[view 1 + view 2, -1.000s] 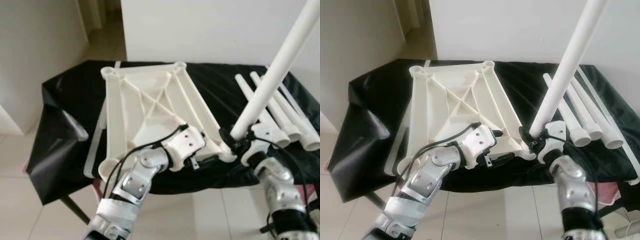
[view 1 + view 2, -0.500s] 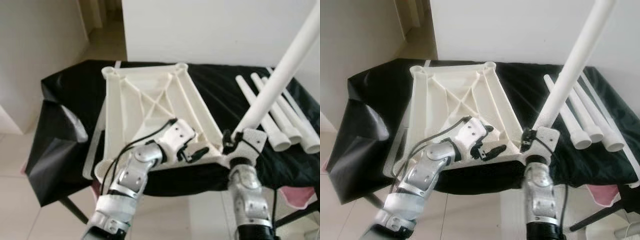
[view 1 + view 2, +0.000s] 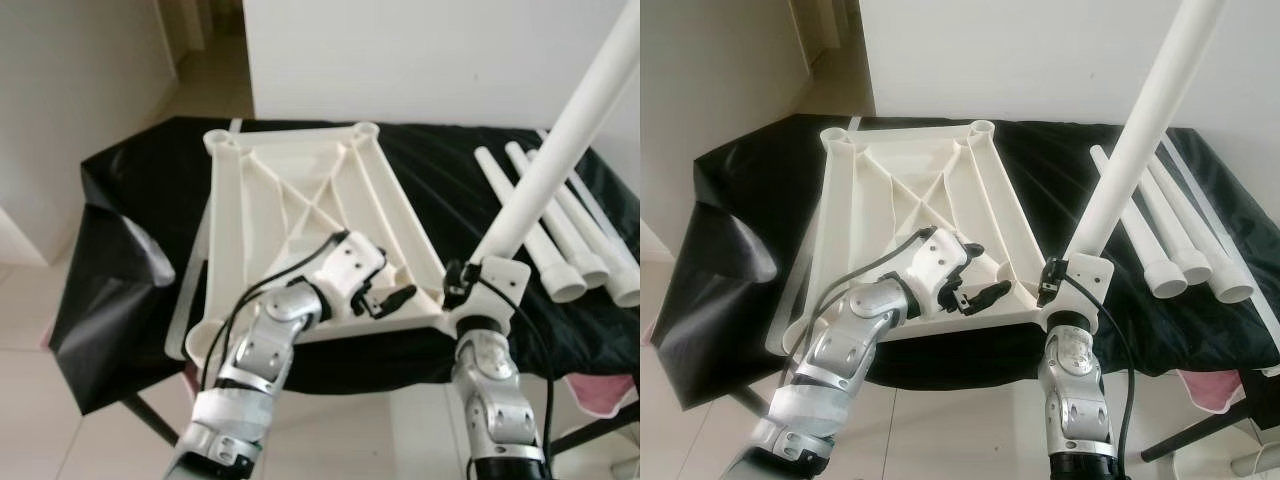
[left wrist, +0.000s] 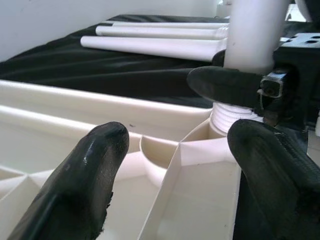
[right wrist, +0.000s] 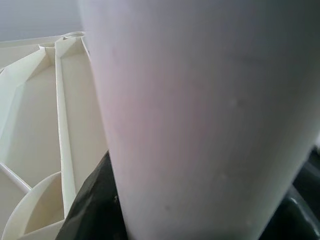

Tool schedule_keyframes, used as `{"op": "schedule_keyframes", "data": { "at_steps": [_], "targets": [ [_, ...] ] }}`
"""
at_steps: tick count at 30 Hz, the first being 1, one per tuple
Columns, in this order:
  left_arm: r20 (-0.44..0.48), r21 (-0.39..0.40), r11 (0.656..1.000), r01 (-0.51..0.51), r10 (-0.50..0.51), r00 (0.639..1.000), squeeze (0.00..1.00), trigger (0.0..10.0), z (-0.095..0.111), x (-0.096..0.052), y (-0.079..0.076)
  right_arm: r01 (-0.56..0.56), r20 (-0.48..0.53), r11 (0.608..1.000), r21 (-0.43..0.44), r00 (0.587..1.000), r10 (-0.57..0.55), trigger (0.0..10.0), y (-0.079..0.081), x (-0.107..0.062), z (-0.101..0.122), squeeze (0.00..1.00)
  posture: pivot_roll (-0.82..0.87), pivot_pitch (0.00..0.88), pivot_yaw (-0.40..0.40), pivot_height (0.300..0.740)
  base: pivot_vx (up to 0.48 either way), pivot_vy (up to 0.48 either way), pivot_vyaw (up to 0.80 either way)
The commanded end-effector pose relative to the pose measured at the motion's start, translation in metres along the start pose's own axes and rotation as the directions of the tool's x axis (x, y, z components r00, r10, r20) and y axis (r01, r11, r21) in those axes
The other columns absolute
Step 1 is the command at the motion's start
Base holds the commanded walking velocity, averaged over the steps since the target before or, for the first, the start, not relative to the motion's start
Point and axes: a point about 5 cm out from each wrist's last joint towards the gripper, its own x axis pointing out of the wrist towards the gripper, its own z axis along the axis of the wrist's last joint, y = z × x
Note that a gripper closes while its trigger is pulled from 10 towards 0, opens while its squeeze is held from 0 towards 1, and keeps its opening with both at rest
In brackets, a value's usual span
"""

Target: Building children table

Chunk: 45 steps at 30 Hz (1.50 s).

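A black-draped worktop (image 3: 130, 250) carries the white tabletop (image 3: 300, 215), lying underside up. Three spare legs (image 3: 560, 250) lie together on the cloth at its right. The right pincer (image 3: 462, 290) pinches a fourth leg (image 3: 560, 150), standing tilted at the tabletop's near right corner socket. The left pincer (image 3: 385, 300) rests spread over the ribs just beside that corner.

table (image 3: 130, 200): draped in a black cover
tabletop panel (image 3: 290, 215): upside down on the table
loose legs (image 3: 550, 240): beside the panel, on its right
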Motion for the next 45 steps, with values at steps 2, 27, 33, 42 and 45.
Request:
{"op": "schedule_keyframes", "data": {
  "at_steps": [2,27,33,42,45],
  "targets": [
    [-0.026,-0.003,0.980,-0.200,0.200,0.979,0.00,10.0,-0.002,-0.003,0.011,0.018,-0.079,0.999,0.043,0.997,-0.014,10.0,0.003,-0.007,-0.014,0.99,-0.08,0.000,-0.014,0.740,0.000,0.000,0.00],
    [0.077,0.069,0.997,-0.043,0.038,0.996,0.00,10.0,0.013,-0.008,-0.010,-0.421,0.046,0.905,-0.057,0.905,0.424,10.0,-0.015,0.013,0.006,0.00,-0.06,0.000,-0.029,0.740,0.000,0.000,0.00],
    [0.098,0.075,0.997,-0.004,-0.003,0.995,0.00,10.0,0.018,-0.009,-0.012,-0.573,0.024,0.811,-0.121,0.815,0.579,10.0,-0.024,0.025,0.015,0.00,-0.05,0.000,-0.026,0.740,0.000,0.000,0.00],
    [0.044,0.116,0.993,0.030,-0.036,0.998,0.00,10.0,0.014,-0.010,-0.015,-0.696,-0.064,0.696,-0.179,0.714,0.697,10.0,-0.030,0.032,0.015,0.00,-0.04,0.000,-0.032,0.740,0.000,0.000,0.00],
    [0.040,0.113,0.993,0.030,-0.035,0.999,0.00,10.0,0.013,-0.010,-0.014,-0.709,-0.084,0.679,-0.189,0.701,0.709,8.0,-0.035,0.035,0.015,0.00,-0.04,0.000,-0.037,0.740,0.000,0.000,0.00]
  ]
}}
